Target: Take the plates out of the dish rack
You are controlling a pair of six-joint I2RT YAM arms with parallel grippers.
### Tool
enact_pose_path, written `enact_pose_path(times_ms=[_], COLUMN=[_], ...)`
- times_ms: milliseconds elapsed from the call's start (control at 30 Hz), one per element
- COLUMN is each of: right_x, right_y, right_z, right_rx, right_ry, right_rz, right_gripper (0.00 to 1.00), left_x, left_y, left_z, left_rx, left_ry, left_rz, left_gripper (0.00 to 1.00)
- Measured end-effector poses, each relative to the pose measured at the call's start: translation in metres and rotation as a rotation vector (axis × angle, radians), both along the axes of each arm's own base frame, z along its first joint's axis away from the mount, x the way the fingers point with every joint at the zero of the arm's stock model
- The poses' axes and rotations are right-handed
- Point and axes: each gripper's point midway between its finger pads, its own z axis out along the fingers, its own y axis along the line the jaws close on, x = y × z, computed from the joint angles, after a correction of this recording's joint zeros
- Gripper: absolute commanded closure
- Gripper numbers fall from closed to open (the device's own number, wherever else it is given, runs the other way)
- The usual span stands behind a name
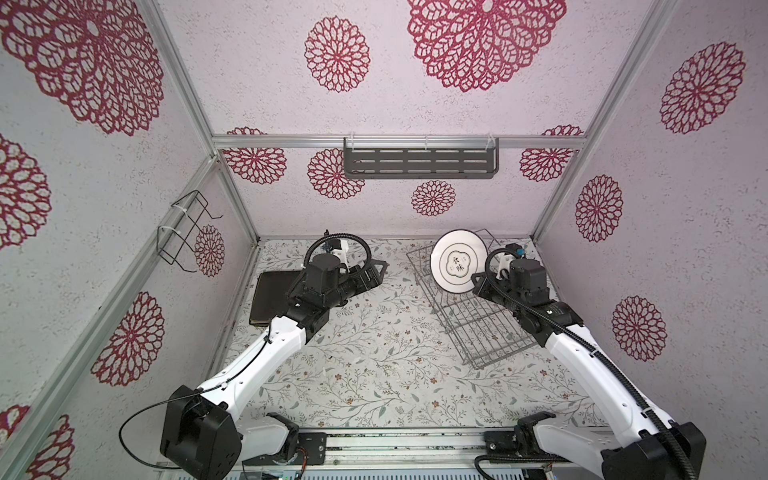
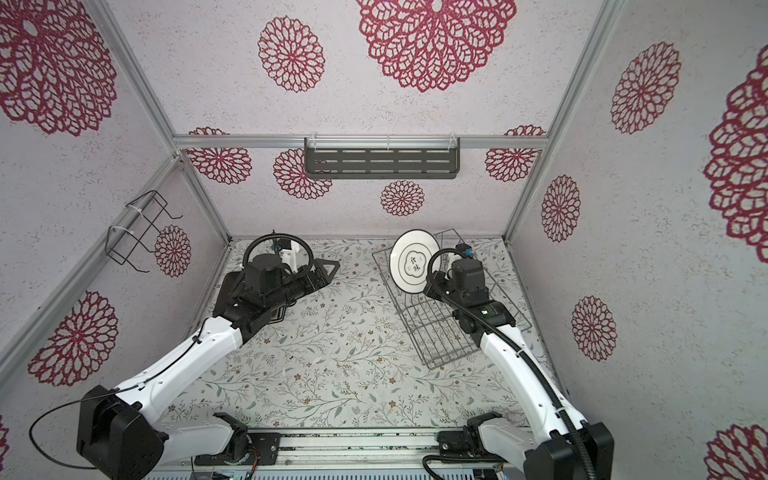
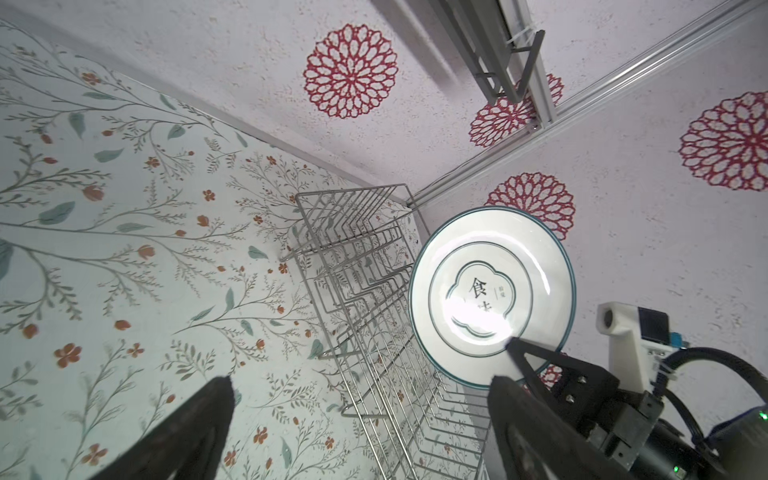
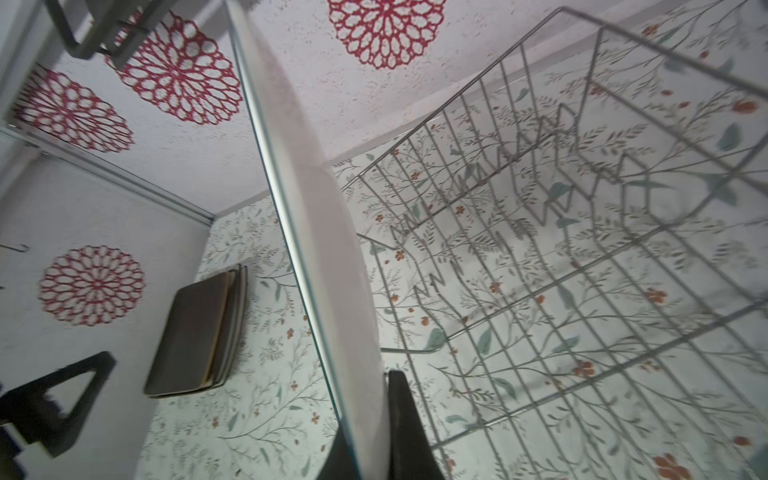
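Observation:
A round white plate with a dark rim (image 1: 453,262) (image 2: 415,262) (image 3: 490,291) (image 4: 316,208) stands on edge over the far end of the silver wire dish rack (image 1: 478,328) (image 2: 440,332) (image 3: 365,266) (image 4: 582,249). My right gripper (image 1: 478,282) (image 2: 430,286) (image 3: 515,349) (image 4: 370,399) is shut on its lower rim. Nothing stands between the rack's tines. At the left a stack of square plates (image 1: 272,299) (image 4: 191,332), black on top, lies flat. My left gripper (image 1: 376,272) (image 2: 328,270) (image 3: 361,386) is open and empty just right of that stack, pointing toward the rack.
A dark grey slotted shelf (image 1: 419,162) hangs on the back wall. A small black wire holder (image 1: 183,232) is fixed to the left wall. Patterned walls with aluminium posts close in the floral tabletop (image 1: 374,365) on three sides.

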Motion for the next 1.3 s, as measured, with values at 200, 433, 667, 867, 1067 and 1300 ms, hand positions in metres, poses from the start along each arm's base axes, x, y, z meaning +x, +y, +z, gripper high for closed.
enact_pose_path(times_ms=[200, 433, 667, 867, 1067, 1300], right_x=[-0.003, -0.016, -0.021, -0.021, -0.022, -0.021], right_y=[0.023, 0.033, 0.043, 0.048, 0.051, 0.057], right_z=[-0.015, -0.039, -0.039, -0.032, -0.026, -0.027], right_rx=[0.202, 0.331, 0.417, 0.447, 0.477, 0.503], right_ry=[0.029, 0.072, 0.075, 0.063, 0.051, 0.068], right_rz=[0.046, 0.034, 0.042, 0.05, 0.069, 0.089], right_gripper=[1.0, 1.0, 1.0, 1.0, 1.0, 1.0], left_x=[0.01, 0.01, 0.014, 0.015, 0.015, 0.007], left_y=[-0.022, -0.048, -0.059, -0.061, -0.065, -0.078], left_z=[-0.011, -0.016, -0.007, -0.004, -0.015, -0.019], left_rx=[-0.056, -0.09, -0.109, -0.113, -0.104, -0.101], left_ry=[0.018, 0.04, 0.043, 0.041, 0.065, 0.071], left_rz=[-0.038, -0.088, -0.099, -0.104, -0.119, -0.169], left_gripper=[0.0, 0.04, 0.08, 0.08, 0.15, 0.29])
